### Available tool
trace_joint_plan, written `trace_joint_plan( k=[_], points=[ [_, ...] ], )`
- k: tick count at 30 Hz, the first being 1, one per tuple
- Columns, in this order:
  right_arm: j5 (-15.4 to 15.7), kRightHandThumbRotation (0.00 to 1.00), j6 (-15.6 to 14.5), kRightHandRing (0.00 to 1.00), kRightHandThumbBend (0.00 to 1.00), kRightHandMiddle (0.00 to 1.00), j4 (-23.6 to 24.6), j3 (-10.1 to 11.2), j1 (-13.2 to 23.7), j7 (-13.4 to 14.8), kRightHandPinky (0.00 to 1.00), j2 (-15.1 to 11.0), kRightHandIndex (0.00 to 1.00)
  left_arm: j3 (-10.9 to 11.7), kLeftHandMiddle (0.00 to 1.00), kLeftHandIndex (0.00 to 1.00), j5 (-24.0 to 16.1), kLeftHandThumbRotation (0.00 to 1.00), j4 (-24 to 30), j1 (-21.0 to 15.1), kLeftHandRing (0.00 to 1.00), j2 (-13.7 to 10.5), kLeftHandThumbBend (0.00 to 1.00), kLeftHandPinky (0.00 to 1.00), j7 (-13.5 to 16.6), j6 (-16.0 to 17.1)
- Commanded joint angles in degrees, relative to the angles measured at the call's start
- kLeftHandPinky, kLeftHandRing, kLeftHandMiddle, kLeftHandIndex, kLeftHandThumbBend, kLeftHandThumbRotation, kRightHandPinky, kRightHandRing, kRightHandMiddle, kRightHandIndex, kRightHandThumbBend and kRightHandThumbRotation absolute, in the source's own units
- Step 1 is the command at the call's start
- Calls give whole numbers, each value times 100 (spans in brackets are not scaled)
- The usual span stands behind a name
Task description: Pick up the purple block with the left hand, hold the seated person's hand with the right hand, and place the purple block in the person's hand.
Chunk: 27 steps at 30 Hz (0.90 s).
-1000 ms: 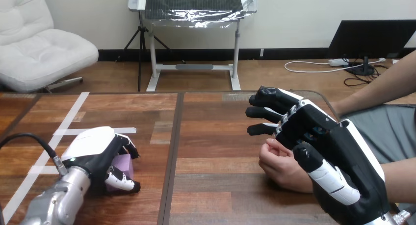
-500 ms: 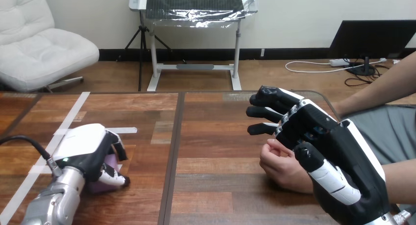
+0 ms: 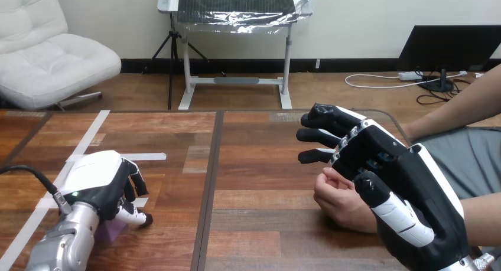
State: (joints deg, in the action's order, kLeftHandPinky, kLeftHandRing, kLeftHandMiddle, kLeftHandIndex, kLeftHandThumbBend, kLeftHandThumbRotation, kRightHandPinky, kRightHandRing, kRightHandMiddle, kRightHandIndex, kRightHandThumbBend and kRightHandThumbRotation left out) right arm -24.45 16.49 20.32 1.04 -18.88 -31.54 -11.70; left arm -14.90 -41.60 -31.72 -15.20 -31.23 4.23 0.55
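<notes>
My left hand (image 3: pixel 100 179) sits low at the table's near left, fingers (image 3: pixel 134 179) curled down and thumb tucked in, closed over the purple block (image 3: pixel 110 231). Just a sliver of the block shows under my palm. It looks to be resting on the table (image 3: pixel 254 165), so I judge the pick-up as gripped but not yet lifted. To do this well, I want the block pinched between thumb and fingers across two flat faces before I raise it. With so little of it in sight, I cannot tell how squarely it sits in the grip. A slow, straight lift is the safe choice, ready to stop if it tips or slides out.

My right hand (image 3: pixel 402 182) is raised at the right, fingers partly bent, holding nothing. The person's hand (image 3: pixel 338 201) lies just beside and below it on the table, loosely curled. My thumb is close to it, but no finger of mine wraps around it. That hold, in my judgement, calls for a gentle close from beneath, leaving the palm free to open upward. The block and the person's hand are well apart, so the carry crosses most of the table.
</notes>
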Motion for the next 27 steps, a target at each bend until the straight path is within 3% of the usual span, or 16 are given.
trace_joint_plan(
  k=[1,27],
  points=[
    [-26,57,34,80,74,82,261,65,246,35,70,-48,80,10,51,49,-1,0,104,-202,59,-114,76,76,88,5],
    [-15,58,76,80,74,82,217,79,271,15,70,-54,80,48,50,49,93,0,241,-132,60,-109,75,75,48,-42]
  ],
)
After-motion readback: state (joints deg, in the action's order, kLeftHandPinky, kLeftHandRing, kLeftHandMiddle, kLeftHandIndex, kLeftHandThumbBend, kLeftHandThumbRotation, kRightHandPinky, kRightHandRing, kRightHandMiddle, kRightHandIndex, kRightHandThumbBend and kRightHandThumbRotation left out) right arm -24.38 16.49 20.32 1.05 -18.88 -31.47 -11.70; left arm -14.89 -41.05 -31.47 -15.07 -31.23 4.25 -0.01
